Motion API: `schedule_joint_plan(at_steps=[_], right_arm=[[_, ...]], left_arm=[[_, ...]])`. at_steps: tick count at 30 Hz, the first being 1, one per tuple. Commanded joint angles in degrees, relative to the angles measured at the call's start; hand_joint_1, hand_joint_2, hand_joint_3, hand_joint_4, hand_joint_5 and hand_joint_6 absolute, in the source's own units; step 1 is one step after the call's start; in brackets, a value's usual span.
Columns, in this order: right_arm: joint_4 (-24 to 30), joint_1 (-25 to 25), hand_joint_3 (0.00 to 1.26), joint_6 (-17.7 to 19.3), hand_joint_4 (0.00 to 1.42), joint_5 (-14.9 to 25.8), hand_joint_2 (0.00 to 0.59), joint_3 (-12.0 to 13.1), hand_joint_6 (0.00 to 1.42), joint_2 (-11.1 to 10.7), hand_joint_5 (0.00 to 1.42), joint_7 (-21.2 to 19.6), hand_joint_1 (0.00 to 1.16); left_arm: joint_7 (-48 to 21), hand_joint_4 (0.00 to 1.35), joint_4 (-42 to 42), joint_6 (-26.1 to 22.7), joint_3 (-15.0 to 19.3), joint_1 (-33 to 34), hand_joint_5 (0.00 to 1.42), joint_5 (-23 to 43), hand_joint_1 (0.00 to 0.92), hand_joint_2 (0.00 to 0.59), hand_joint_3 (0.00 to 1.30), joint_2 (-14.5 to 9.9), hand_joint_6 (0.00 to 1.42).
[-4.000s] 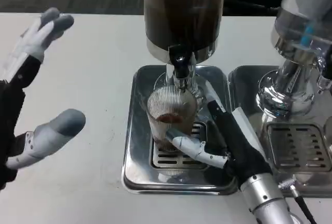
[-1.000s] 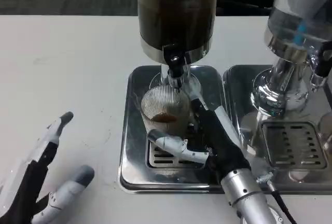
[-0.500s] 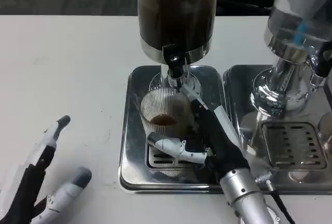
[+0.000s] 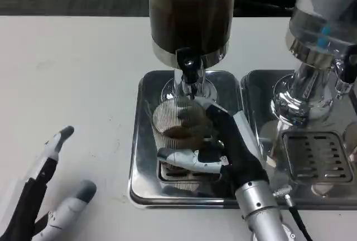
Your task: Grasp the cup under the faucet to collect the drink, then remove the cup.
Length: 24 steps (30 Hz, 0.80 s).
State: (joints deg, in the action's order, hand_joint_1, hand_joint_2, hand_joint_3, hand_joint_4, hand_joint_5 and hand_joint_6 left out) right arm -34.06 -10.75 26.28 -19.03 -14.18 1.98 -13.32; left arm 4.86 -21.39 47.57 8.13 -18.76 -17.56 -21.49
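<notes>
A ribbed clear cup with a little brown drink in it stands on the drip tray just in front of the black faucet of the dark drink dispenser. My right hand grips the cup from its right and front, with the thumb across the cup's base and fingers around the far side. My left hand hovers open over the table at the lower left, away from the tray.
A second dispenser with a clear tank stands to the right on its own steel tray. White table spreads to the left of the trays.
My right hand has wrapped more tightly around the cup and the cup has stayed in place on the drip tray. The left hand dropped from high left to the lower left earlier.
</notes>
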Motion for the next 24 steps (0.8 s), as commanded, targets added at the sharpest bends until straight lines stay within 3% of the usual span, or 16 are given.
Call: schedule_joint_plan(at_steps=[1,9,24], right_arm=[[0.02,-0.14,0.49,0.07,0.52,-0.38,0.189,0.44,0.68,0.65,0.58,-2.06,1.05],[0.88,0.46,0.56,0.53,0.59,-1.43,0.160,0.32,1.00,0.43,0.75,-4.16,1.09],[9.07,4.81,0.63,-0.39,0.70,-4.78,0.111,0.67,1.22,-0.38,0.86,-7.14,1.10]], left_arm=[[0.35,0.00,0.21,-0.63,-0.08,0.04,0.00,0.74,0.000,0.129,0.05,0.11,0.00],[0.10,0.00,-0.30,-0.73,-0.51,0.46,0.00,0.93,0.000,0.129,0.05,0.14,0.00],[-0.38,0.00,-0.97,-0.78,-2.13,1.02,0.00,1.23,0.000,0.126,0.06,-0.31,0.00]])
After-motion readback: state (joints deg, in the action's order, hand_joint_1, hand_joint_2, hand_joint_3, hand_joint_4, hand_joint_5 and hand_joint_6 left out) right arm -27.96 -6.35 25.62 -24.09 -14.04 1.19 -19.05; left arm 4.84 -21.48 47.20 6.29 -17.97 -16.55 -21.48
